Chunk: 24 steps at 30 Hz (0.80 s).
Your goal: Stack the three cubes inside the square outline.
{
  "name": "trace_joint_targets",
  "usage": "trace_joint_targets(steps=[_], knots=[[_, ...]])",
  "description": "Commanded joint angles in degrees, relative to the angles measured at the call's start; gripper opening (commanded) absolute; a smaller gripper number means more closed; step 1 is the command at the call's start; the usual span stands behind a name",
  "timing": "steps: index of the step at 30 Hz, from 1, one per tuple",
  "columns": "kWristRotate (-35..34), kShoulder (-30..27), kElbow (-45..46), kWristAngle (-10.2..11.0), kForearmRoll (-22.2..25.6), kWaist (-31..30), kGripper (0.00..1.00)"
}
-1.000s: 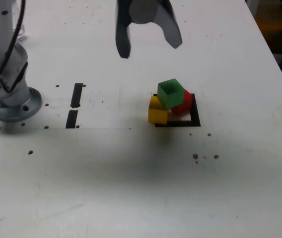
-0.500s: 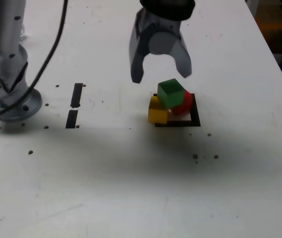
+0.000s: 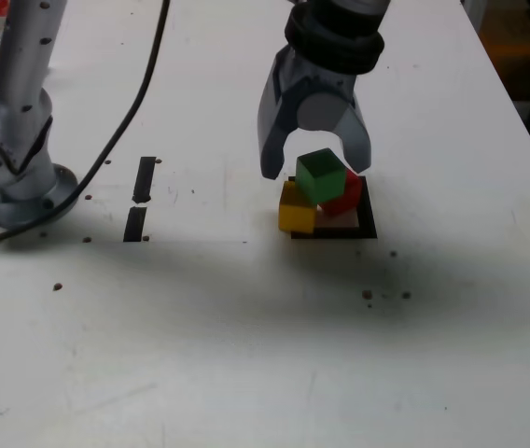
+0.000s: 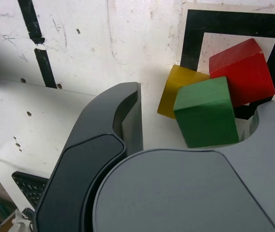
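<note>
The green cube sits tilted on top of the yellow cube and the red cube. The red one lies within the square outline; the yellow one overlaps the outline's side toward the exterior view's left. My gripper hangs open just behind and above the green cube, one finger on each side, touching nothing. In the wrist view the green cube lies between the dark finger and the grey one, with the yellow cube, the red cube and the outline beyond it.
The arm's metal base stands at the exterior view's left, with a black cable running from it. Two short black tape strips lie between the base and the cubes. The white table has small holes and specks.
The gripper has come down and toward the exterior view's right, from high above the table to around the green cube. The cubes have not moved.
</note>
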Motion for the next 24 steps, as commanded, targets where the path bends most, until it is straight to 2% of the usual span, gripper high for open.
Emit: trace_joint_targets(steps=[1,11,15,17,22,24], knots=[[0.2,0.5,-0.3,-0.1,-0.3,-0.1,0.85],[0.7,2.3,-0.5,-0.3,-1.7,0.2,0.85],[1.0,2.5,-0.2,-0.2,-1.8,0.5,0.80],[1.0,2.6,0.0,0.2,-1.8,0.6,0.74],[2.0,2.6,-0.4,2.4,-4.2,0.7,0.38],[2.4,2.6,-0.6,2.7,-5.1,0.7,0.30]])
